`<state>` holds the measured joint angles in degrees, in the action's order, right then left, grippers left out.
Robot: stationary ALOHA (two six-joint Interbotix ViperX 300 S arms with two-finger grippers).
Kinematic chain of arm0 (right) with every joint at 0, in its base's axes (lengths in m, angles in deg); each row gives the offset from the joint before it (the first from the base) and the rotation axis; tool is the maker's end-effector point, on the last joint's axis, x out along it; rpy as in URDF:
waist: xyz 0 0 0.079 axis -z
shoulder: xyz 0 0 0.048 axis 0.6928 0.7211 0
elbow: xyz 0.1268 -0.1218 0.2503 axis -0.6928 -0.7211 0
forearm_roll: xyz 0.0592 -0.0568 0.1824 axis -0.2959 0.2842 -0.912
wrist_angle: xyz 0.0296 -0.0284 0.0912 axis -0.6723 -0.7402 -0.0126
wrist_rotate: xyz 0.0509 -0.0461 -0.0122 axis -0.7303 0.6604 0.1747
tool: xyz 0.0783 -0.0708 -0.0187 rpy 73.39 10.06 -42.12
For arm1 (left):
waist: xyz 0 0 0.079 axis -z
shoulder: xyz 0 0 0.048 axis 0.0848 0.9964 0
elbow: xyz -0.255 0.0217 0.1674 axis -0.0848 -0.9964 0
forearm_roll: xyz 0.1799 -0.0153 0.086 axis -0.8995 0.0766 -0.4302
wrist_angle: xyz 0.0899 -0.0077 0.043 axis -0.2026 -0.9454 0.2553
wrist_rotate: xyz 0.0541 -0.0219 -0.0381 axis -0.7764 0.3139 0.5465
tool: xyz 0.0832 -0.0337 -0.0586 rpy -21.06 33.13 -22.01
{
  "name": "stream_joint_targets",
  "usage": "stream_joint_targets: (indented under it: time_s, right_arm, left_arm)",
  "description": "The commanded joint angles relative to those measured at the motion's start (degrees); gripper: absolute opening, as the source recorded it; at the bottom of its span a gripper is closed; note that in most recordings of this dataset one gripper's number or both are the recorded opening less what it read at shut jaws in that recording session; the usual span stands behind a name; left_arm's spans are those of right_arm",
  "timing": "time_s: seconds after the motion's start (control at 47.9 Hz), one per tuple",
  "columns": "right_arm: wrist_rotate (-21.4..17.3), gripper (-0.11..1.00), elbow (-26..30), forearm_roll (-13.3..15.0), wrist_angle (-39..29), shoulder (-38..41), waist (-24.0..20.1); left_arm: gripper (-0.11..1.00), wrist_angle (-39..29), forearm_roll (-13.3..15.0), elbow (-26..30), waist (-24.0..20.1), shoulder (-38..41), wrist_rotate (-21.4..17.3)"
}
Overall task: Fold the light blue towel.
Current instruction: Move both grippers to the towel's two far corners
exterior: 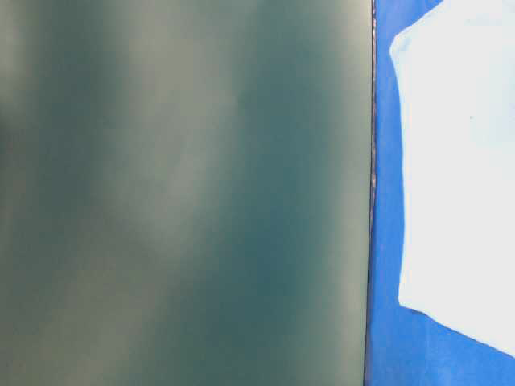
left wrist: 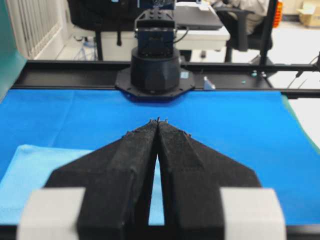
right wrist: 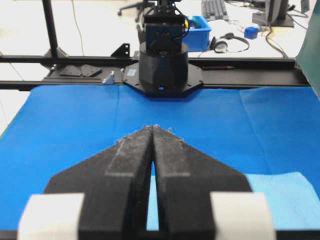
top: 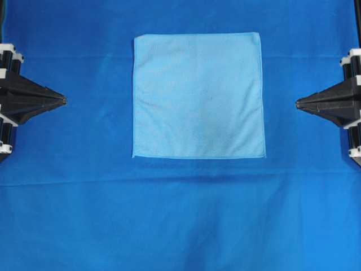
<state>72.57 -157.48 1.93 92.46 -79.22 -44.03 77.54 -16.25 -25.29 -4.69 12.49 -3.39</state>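
The pale sky-blue square microfibre towel (top: 198, 95) lies flat between my 2 clenched, empty grippers, left (top: 63, 101) and right (top: 298, 103), the right one nearer.

The light blue towel (top: 198, 95) is a pale sky blue, plain and unpatterned. The worktop cover (top: 180, 214) is a deep royal blue. Both grippers' fingers (left wrist: 145, 150) are matt black, with white bands behind them.
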Motion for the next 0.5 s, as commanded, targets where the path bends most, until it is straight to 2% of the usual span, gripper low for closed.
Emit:
stream_joint_targets:
  time_s: [0.0, 0.084, 0.188, 0.48]
  right_arm:
    - [-0.4, 0.0, 1.8, -0.1, 0.2, 0.7, 0.2]
    - [-0.5, 0.0, 2.2, -0.2, -1.8, 1.1, 1.0]
    - [-1.1, 0.0, 2.7, -0.5, -5.3, 2.2, 4.2]
    - [-2.6, 0.0, 3.4, -0.7, -9.8, 8.6, 17.1]
  left_arm:
    - [0.0, -0.4, 1.0, 1.3, -0.1, 1.8, 0.4]
    - [0.0, 0.0, 1.0, 1.6, -0.3, 3.2, -0.1]
    - [0.0, 1.8, 1.1, 1.7, -1.8, 6.2, -0.4]
    - [0.0, 4.1, 1.2, 3.5, -11.7, 18.3, 0.9]
